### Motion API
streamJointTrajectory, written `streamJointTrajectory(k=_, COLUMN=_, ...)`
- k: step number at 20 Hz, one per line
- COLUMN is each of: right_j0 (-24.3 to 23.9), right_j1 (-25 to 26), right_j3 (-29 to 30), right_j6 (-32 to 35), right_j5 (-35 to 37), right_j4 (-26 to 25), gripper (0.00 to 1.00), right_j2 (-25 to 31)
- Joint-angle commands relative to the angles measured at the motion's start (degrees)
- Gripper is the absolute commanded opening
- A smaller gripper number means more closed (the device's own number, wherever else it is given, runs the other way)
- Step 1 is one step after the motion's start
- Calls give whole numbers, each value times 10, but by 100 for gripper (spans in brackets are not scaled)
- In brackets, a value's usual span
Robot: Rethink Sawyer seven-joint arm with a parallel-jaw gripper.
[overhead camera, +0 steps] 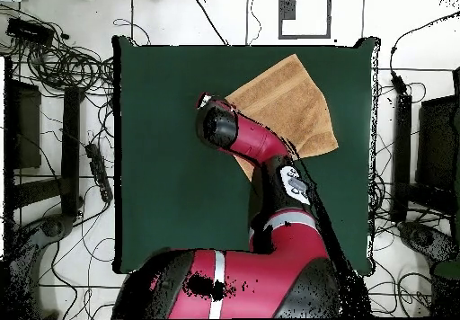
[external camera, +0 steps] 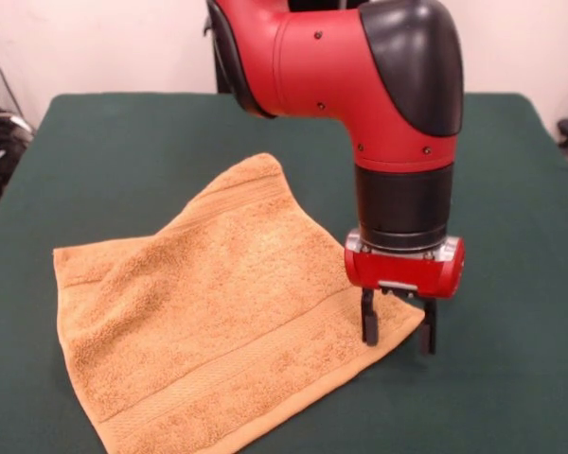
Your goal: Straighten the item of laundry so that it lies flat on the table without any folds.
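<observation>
Your towel is soft terry cloth, and I judge it light and limp: it will drape, drag and bunch rather than slide as one piece, and the pile should grip the green cloth of the worktop a little. It lies at an angle on the worktop, left of centre and toward the near edge in the front view. Most of it looks spread out, with a woven band running near its near edge and another near its far corner. On the left side a fold or ridge shows where one layer seems to lap over another, so it is not yet fully flat. You would do best to take it at a corner or along a hemmed edge, where the cloth is thinnest and a pull carries across the sheet.

The pincer stands over the towel's right corner, pointing straight down, its two dark fingers apart and straddling the tip of the cloth. Whether they touch the worktop I cannot tell. The red arm comes down steeply from above, wrist vertical.
</observation>
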Motion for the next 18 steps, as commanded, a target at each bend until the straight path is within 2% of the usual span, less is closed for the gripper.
streamJointTrajectory(k=1, right_j0=15, right_j1=12, right_j3=7, right_j6=82, right_j5=20, right_j4=-3, gripper=100, right_j2=59)
streamJointTrajectory(k=10, right_j0=17, right_j1=8, right_j3=5, right_j6=73, right_j5=27, right_j4=-10, gripper=100, right_j2=52)
streamJointTrajectory(k=11, right_j0=19, right_j1=8, right_j3=4, right_j6=73, right_j5=26, right_j4=-11, gripper=0, right_j2=48)
streamJointTrajectory(k=18, right_j0=26, right_j1=7, right_j3=1, right_j6=73, right_j5=25, right_j4=-12, gripper=0, right_j2=36)
